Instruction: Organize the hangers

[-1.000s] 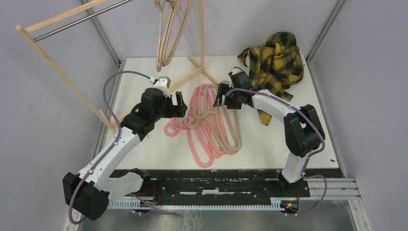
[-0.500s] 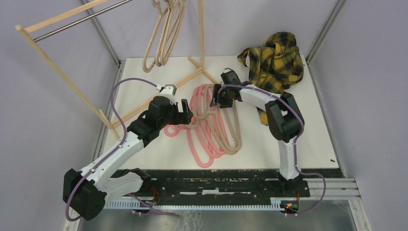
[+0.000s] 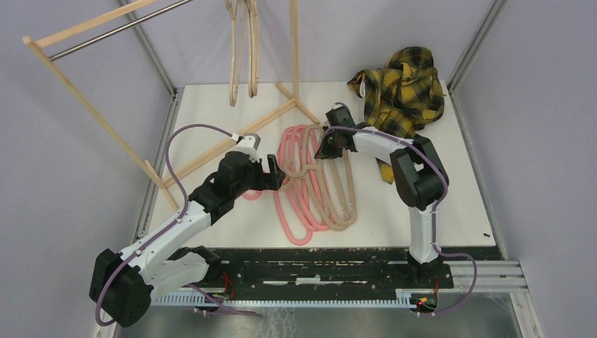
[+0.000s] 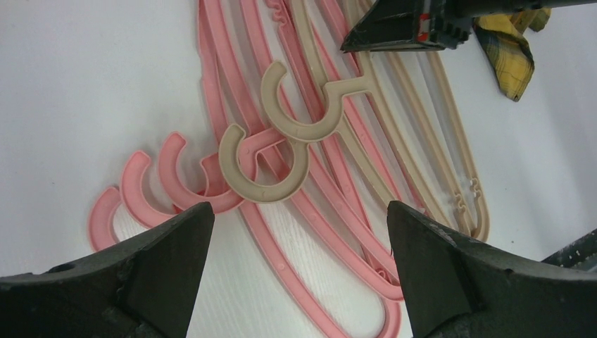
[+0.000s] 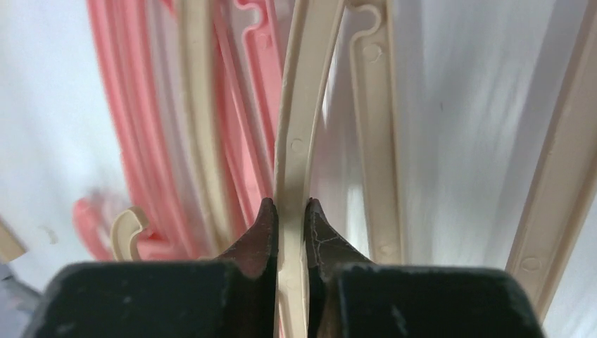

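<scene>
Right gripper [image 5: 290,208] — jaws pinching one thin bar of a beige hanger [image 5: 294,134], gripped edge-on.
Left gripper [image 4: 297,211] — jaws spread wide with nothing between them, above the hook ends of the hanger pile [image 3: 317,190].

Layout, all relative to the wooden rack [image 3: 294,42]:
- The hanger pile lies flat on the table [image 3: 232,225], just in front of the rack's crossed foot. Pink and beige loops overlap in it.
- The right gripper is at the edge of the pile nearest the rack foot.
- The left gripper is at the pile's left side, further out from the foot and toward the arm bases.
- In the left wrist view, two beige hooks [image 4: 262,191] lie on top of a fan of pink hooks [image 4: 144,190].
- The hung hangers [image 3: 241,63] are a few beige ones dangling from the rack's rail, beside the upright post and clear of the table.
- The plaid shirt [image 3: 401,84] sits crumpled to the right of the rack, at the table's far right corner. The gripped hanger runs close by, but I can't tell whether it touches the shirt.
</scene>
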Motion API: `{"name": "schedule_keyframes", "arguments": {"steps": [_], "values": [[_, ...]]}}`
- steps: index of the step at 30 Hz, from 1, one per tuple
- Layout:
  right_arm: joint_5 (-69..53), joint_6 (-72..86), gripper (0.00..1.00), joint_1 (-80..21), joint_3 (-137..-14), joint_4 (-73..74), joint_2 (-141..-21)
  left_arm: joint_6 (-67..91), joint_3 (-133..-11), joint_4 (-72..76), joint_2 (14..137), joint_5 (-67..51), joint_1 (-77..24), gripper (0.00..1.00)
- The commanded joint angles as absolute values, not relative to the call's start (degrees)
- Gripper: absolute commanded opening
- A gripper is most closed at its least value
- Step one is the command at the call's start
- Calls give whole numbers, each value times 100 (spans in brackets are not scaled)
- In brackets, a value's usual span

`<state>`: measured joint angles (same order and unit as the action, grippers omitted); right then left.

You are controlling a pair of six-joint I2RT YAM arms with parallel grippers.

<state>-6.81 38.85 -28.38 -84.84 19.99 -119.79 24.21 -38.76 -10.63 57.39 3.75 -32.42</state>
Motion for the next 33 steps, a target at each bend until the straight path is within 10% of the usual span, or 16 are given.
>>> {"name": "schedule_keyframes", "arguments": {"steps": [1, 14, 33], "values": [[-1102, 4938, 3, -2672, -7919, 1024, -10735, 2593, -3537, -96, 5688, 120, -3354, 99], [-1957, 7133, 2, -2719, -7339, -1012, -10065, 2805, -3164, 1305, 6072, 67, -3904, 99], [-678, 5928, 1, -2714, -7176, 78, -9724, 2759, -3217, 413, 5561, 485, -4511, 99]]}}
